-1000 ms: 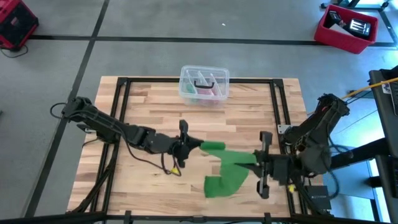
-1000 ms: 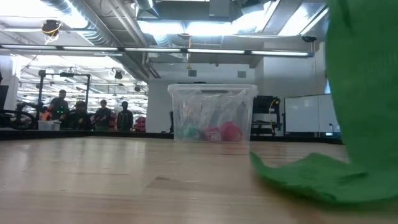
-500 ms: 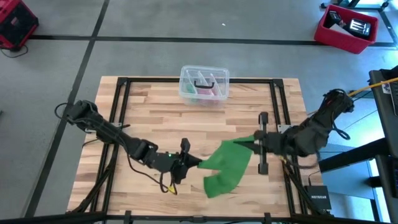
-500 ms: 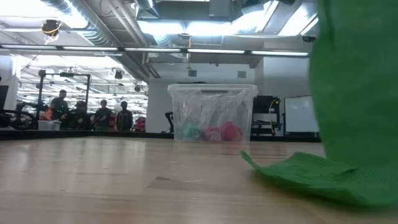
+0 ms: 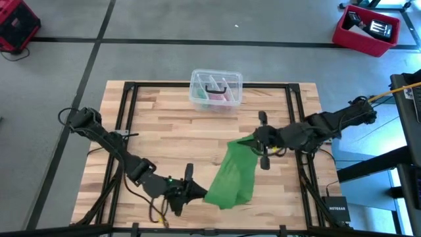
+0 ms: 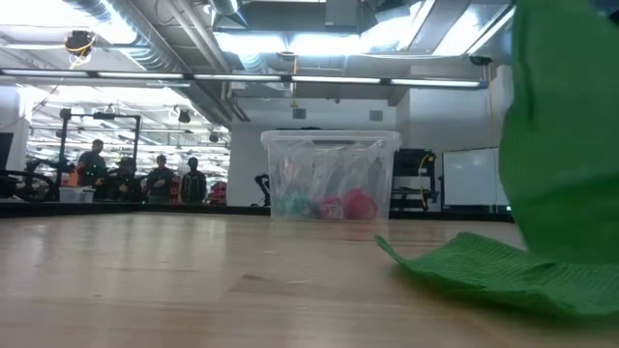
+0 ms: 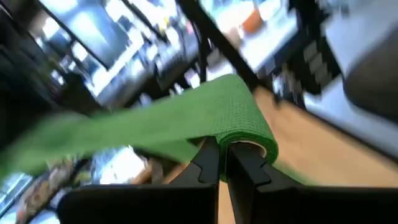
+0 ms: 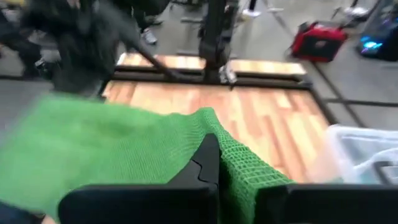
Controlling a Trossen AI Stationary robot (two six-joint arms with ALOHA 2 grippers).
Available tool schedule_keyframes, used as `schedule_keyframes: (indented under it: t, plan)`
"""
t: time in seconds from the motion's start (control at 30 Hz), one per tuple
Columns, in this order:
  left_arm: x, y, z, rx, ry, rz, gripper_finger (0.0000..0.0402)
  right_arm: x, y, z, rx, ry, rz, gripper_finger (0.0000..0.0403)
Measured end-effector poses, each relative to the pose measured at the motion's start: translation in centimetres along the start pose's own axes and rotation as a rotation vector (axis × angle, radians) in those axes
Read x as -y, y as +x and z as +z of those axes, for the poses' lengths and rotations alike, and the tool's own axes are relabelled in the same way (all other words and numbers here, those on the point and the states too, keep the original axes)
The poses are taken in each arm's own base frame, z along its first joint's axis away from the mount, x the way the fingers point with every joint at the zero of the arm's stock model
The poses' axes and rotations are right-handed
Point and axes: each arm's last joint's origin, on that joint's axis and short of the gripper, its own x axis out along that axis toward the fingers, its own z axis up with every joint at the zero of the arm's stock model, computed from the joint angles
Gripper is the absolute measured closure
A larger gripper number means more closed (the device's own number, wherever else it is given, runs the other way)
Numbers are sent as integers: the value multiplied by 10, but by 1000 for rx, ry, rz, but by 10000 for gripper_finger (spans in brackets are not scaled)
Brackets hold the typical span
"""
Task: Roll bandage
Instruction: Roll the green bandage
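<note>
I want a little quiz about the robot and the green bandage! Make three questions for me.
1. True or false: both tools pinch the green bandage.
2. Which tool is nearer the clear box: A the left tool, B the right tool?
3. Fill in: part of the bandage lies on the wooden ____.

Key: 1 true; 2 B; 3 table.

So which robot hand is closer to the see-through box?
The right hand. It sits just in front of the clear box and a bit to its right, holding the green bandage. The left hand is down by the table's near edge, holding the bandage's other end.
</note>
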Motion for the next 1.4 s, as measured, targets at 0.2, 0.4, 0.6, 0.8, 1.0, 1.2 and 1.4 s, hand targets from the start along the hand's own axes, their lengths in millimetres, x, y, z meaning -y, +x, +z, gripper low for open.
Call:
schedule_keyframes:
  t: [0.2, 0.4, 0.6, 0.8, 1.0, 1.2, 1.4]
  plan:
    - [-13, -7, 31, 97, 72, 29, 400, 12, 28, -25, -31, 42, 95, 401]
    - [-27, -10, 47, 109, 119, 99, 400, 11, 54, -57, -6, 67, 220, 400]
    - [-42, -6, 44, 54, 100, 178, 400, 7, 69, -80, 2, 91, 242, 380]
    - [-50, 1, 33, 4, 8, 181, 400, 9, 63, -73, -27, 148, 241, 312]
    - [-51, 7, 14, -108, -79, 164, 400, 16, 42, -52, -113, 121, 143, 212]
    - [-50, 15, -16, -222, -183, 184, 400, 28, 42, -52, -184, 126, 39, 158]
    - [-41, 19, -49, -317, -278, 173, 400, 35, 62, -75, -374, 164, 117, 148]
